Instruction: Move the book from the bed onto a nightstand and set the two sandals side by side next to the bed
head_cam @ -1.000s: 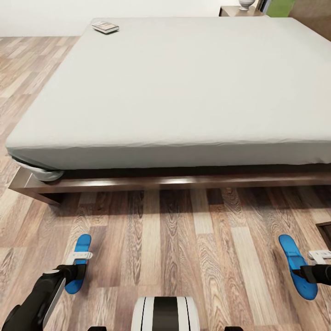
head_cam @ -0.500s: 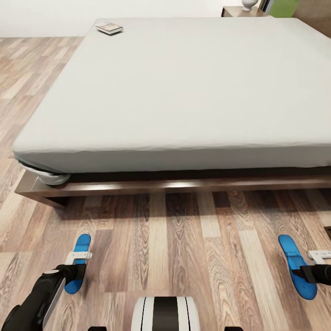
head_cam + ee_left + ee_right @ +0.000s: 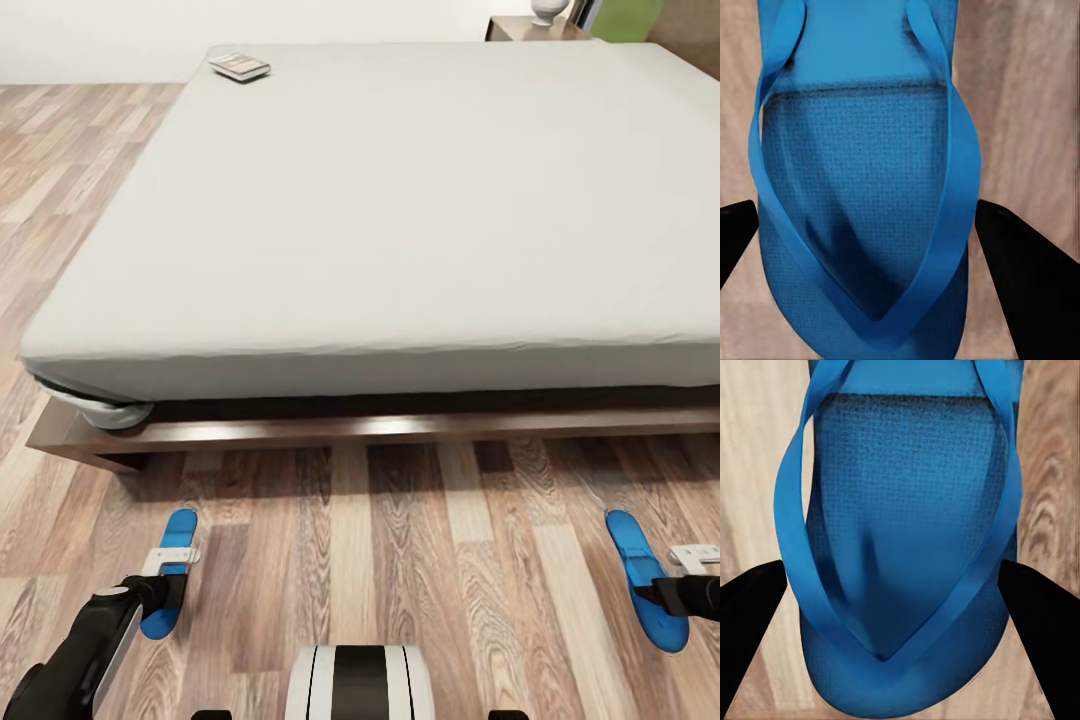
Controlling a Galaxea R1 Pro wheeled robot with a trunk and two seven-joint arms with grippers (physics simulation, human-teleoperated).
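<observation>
Sandals (image 3: 170, 570) (image 3: 645, 578) part-hidden by tools — bed (image 3: 400, 200) cropped

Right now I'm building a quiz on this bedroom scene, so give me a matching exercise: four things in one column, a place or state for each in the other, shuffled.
Things:
1. book
2. left sandal
3. right sandal
4. vase

Places or states:
A. on the nightstand beyond the bed
B. between the fingers of the right end effector
C. on the mattress, far corner
D. between the fingers of the left end effector

Pairs: 1-C, 2-D, 3-B, 4-A
</observation>
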